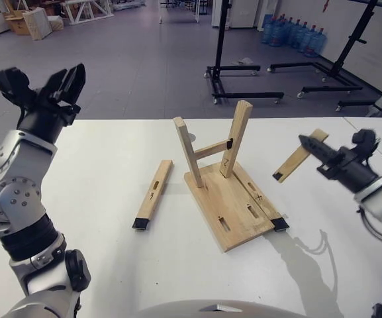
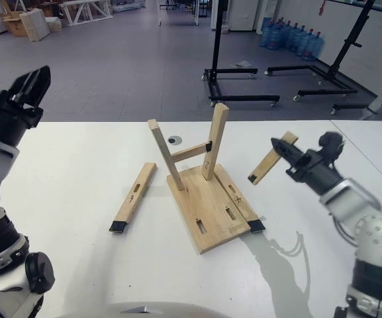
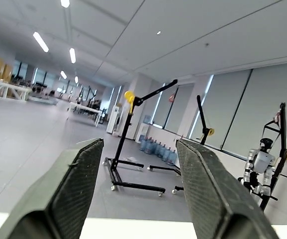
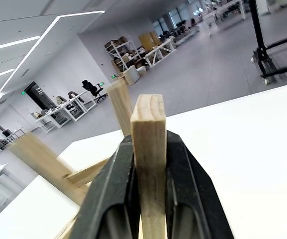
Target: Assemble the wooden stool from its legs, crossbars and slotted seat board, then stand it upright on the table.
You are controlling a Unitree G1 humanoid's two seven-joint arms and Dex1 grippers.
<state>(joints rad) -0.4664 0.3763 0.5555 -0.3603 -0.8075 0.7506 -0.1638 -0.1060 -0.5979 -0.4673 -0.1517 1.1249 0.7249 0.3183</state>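
**Stool half built, loose crossbar held in the air**

- Desk [image 1: 98, 252]: the seat board [image 1: 234, 215] lies flat near the centre, its long side running from about 11 o'clock to 5 o'clock.
- Two legs stand in the far end of the board: one on the 9 o'clock side [image 1: 188, 152], one on the 3 o'clock side [image 1: 236, 138]. They splay slightly apart at the top. A crossbar [image 1: 210, 150] joins them about halfway up.
- Open slots [image 1: 224, 224] show on the near half of the board.
- A spare leg [image 1: 153, 193] lies flat on the desk at 9 o'clock from the board, apart from it, with its black cap toward the robot.
- Another piece [image 1: 260, 197] lies along the board's 3 o'clock edge, black cap at the near end. It looks to be touching the edge.
- Right end effector [image 1: 310, 147]: at 2 o'clock from the board, above the desk, fingers clamped on a loose crossbar [image 1: 291, 165]. This crossbar slants, with its black-capped end lower and toward the board. The right wrist view shows the wood pinched between both fingers.
- Left end effector [image 1: 67, 83]: raised at 10 o'clock above the desk's left side, fingers spread apart, holding nothing.
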